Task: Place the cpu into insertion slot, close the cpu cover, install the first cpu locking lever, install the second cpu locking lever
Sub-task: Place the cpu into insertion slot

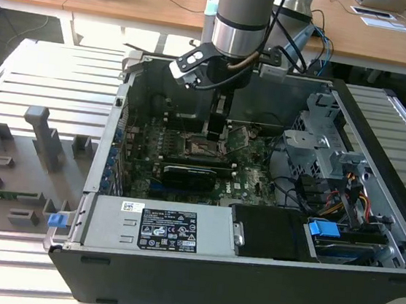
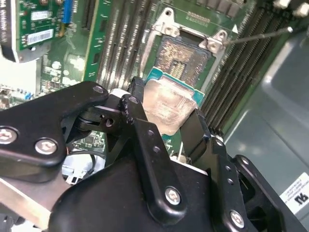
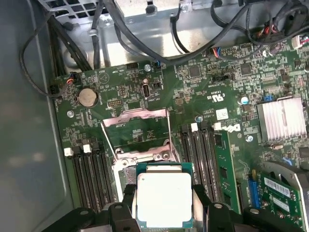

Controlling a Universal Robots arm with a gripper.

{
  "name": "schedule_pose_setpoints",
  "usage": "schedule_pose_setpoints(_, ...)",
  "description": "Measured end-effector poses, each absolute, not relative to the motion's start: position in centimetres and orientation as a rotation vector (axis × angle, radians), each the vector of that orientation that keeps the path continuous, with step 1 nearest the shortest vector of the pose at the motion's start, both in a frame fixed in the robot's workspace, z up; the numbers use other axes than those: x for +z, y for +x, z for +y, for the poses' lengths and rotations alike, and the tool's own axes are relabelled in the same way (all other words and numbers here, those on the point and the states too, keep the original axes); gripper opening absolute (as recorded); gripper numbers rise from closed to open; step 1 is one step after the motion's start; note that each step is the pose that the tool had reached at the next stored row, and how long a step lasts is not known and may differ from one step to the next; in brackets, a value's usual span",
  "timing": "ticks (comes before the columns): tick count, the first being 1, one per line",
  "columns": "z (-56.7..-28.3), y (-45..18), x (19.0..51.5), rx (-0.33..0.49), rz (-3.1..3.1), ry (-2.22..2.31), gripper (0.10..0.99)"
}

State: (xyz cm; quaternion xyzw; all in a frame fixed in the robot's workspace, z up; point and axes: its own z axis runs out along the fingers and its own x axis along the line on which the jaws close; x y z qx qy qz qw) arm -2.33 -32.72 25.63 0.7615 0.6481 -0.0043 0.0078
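In the exterior view the arm comes down from twelve o'clock into an open case [image 1: 123,113]. The gripper [image 1: 217,128] hangs just above the socket [image 1: 202,149] near the middle of the board. The cover [image 1: 238,136] stands tilted up at the socket's three o'clock. A drive cage [image 1: 321,147] sits further out at three. A labelled power supply [image 1: 168,229] lies at six, and a grey fixture tray [image 1: 10,174] at nine lies outside the case.

In the second wrist view the gripper [image 2: 169,108] pinches the cpu [image 2: 169,102] by two opposite edges, with one black finger [image 2: 136,94] on each side. Its dull silver top faces up. Count the gripper side as six o'clock. The socket [image 2: 186,57] then lies at the cpu's twelve with its contact field bare, and the cpu overlaps only its near edge. Whether they touch cannot be told. A thin lever [image 2: 260,35] juts out from the socket's far corner toward two.

In the first wrist view, on the same clock, the cpu [image 3: 164,199] is clamped in the gripper [image 3: 164,205] over the socket's near part. The cover [image 3: 137,129] stands raised at twelve, and green board shows through its window. Memory slots [image 3: 91,174] run along nine and three. A coin cell [image 3: 88,96] sits at eleven and a finned heatsink [image 3: 282,118] at two.
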Motion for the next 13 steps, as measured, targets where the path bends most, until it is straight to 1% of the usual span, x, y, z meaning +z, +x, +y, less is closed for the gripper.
schedule_pose_setpoints(13,-32.72,-2.32,25.60,-0.022,2.341,2.053,0.541)
